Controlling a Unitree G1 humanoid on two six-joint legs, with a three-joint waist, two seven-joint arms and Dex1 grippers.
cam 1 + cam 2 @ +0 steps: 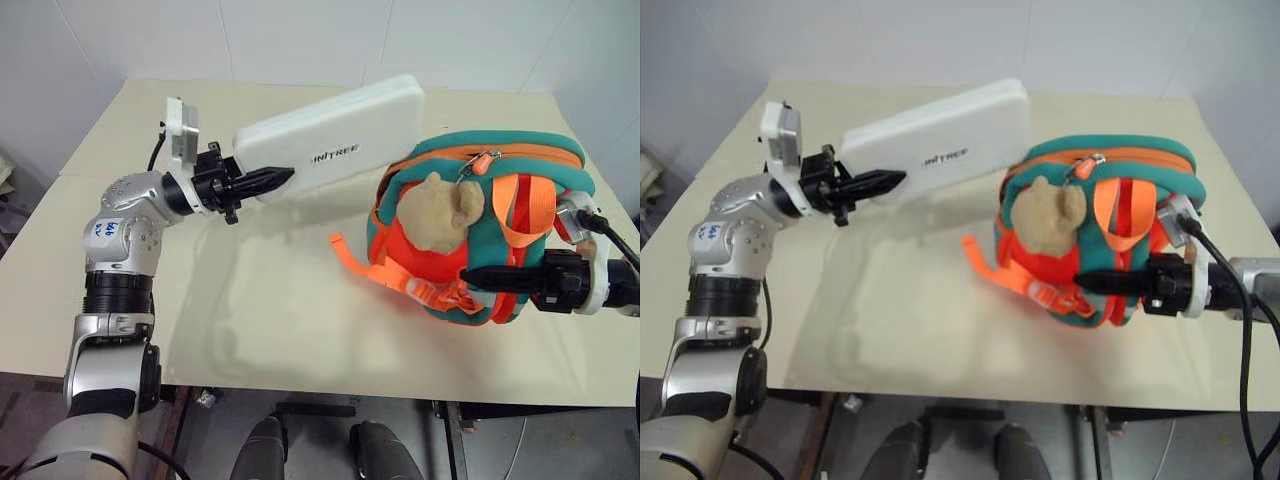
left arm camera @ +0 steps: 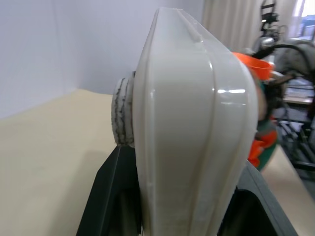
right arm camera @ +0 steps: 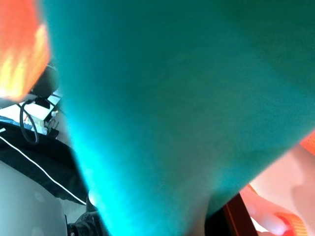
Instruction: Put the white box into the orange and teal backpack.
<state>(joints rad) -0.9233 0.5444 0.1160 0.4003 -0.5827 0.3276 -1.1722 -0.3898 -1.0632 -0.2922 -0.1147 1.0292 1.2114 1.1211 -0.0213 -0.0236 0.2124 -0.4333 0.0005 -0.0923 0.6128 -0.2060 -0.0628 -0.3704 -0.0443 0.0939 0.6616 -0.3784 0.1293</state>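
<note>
We see our left gripper [image 1: 268, 181] clamped on one end of the white box [image 1: 335, 135], which juts out above the table [image 1: 250, 300] toward the orange and teal backpack [image 1: 480, 225]. Our right gripper [image 1: 478, 276] is closed on the backpack's teal strap, beside the plush animal [image 1: 438, 212].
</note>
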